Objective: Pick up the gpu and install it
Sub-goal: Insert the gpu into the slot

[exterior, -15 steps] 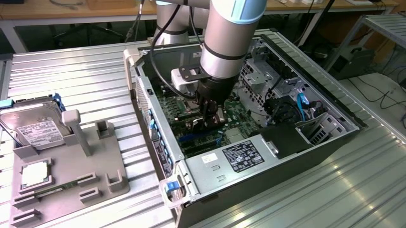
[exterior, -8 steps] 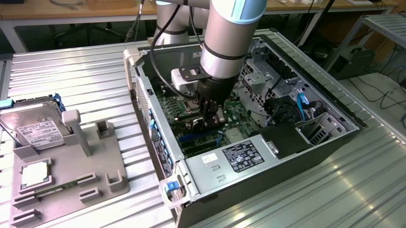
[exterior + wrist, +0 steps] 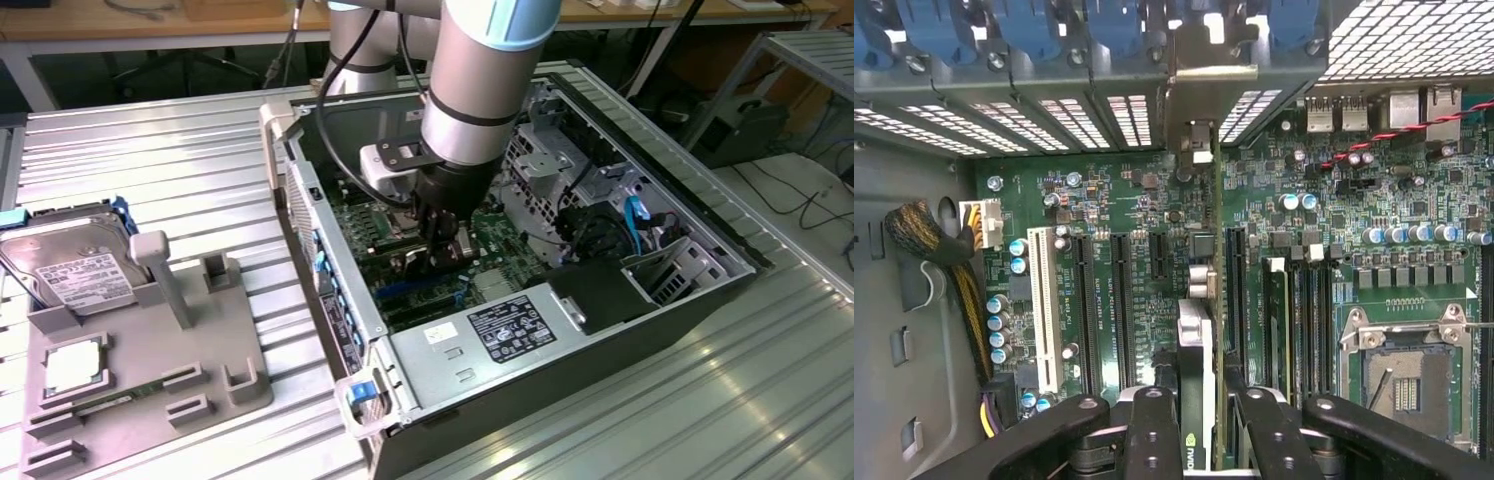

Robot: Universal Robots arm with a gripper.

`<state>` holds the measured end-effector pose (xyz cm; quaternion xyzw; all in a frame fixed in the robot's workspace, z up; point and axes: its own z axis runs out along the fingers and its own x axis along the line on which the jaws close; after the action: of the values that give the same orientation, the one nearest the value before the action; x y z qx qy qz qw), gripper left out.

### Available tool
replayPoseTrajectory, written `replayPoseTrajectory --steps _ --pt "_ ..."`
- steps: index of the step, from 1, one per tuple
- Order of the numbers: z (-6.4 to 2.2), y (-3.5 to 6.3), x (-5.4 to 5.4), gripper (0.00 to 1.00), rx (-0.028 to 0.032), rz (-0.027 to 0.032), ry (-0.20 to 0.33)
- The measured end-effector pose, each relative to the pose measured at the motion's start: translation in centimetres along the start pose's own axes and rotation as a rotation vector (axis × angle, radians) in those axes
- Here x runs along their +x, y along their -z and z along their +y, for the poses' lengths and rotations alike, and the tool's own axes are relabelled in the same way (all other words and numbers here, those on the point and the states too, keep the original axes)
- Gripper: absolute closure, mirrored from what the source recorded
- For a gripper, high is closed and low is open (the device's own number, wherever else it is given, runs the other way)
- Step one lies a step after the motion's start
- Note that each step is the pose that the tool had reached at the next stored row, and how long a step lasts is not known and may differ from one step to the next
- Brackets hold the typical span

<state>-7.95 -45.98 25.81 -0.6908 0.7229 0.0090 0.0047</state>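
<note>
While the gpu is being held edge-on above the motherboard, it is being gripped from both sides by the end effector, whose fingers are being kept narrow around the thin card. In the wrist view the card's dark body is being seen end-on, running from between the fingers toward the rear wall of the case, where its silvery bracket is being shown against the row of expansion openings. The card is being positioned over the band of long black slots, between two of them and beside a white slot; whether its lower edge is touching a slot is probably not to be told from this angle.

In the exterior view the end effector is being shown lowered deep inside the open computer case, over the green board. An empty processor socket is being seen on the board, well apart from the card. A power supply with a label is being seen at the near end of the case.

On the ribbed metal counter, at the exterior view's left, a grey fixture is being shown carrying a silver hard drive and a small square chip.
</note>
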Motion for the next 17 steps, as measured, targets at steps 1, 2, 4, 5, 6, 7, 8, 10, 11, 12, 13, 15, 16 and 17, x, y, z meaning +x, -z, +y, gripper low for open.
replayPoseTrajectory --steps 1,2,4,5,6,7,8,10,11,12,13,15,16,17 --pt "0.00 0.05 0.00 0.73 -0.0008 0.0002 0.000" --pt "0.00 0.11 0.00 0.73 -0.0013 0.0002 0.000" --pt "0.00 0.24 -0.01 0.73 -0.0028 0.0000 0.000" --pt "0.00 0.28 -0.01 0.73 -0.0038 0.0001 0.000" --pt "0.00 0.28 -0.01 0.73 -0.0047 -0.0001 0.000" --pt "0.00 0.29 -0.01 0.73 -0.0060 0.0001 0.000" --pt "-0.01 0.29 -0.01 0.73 -0.0087 0.0003 0.000" --pt "0.00 0.30 0.00 0.73 -0.0138 0.0008 0.001" --pt "0.00 0.30 -0.01 0.73 -0.0158 0.0008 0.001" --pt "0.00 0.29 -0.01 0.73 -0.0182 0.0008 0.002" --pt "0.01 0.30 -0.01 0.73 -0.0198 0.0010 0.003" --pt "0.01 0.30 -0.01 0.73 -0.0200 0.0010 0.003" --pt "0.00 0.30 -0.01 0.73 -0.0200 0.0010 0.003" --pt "0.00 0.30 -0.01 0.73 -0.0200 0.0009 0.003"
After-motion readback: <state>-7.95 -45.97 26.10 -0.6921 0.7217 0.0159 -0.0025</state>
